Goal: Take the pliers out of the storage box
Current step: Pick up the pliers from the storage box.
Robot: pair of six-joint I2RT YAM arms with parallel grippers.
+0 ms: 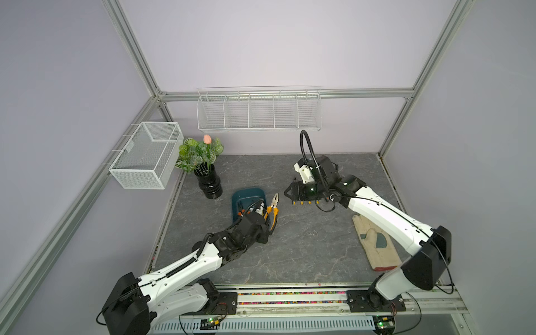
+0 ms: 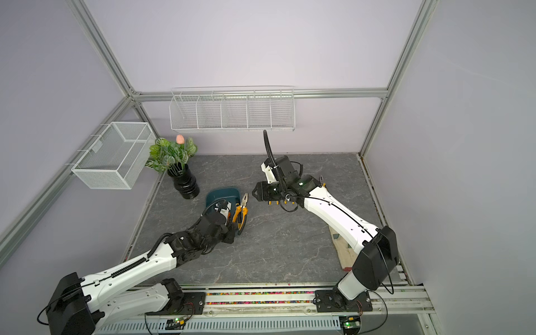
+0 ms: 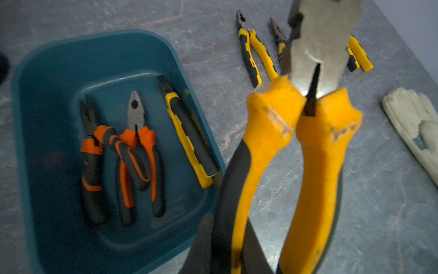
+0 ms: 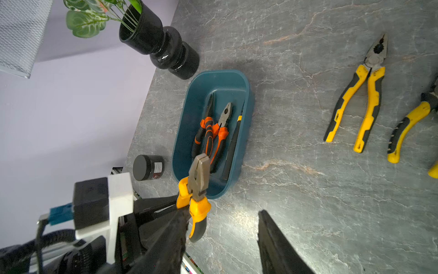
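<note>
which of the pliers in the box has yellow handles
The yellow-black pliers, lying alone against the side wall of the storage box. The other two in there, the orange-black pliers, overlap each other in the middle of the box.

No words or numbers clear enough to read. Only a white label (image 4: 159,168) on the small black jar (image 4: 144,167), too tiny and blurry to make out.
</note>
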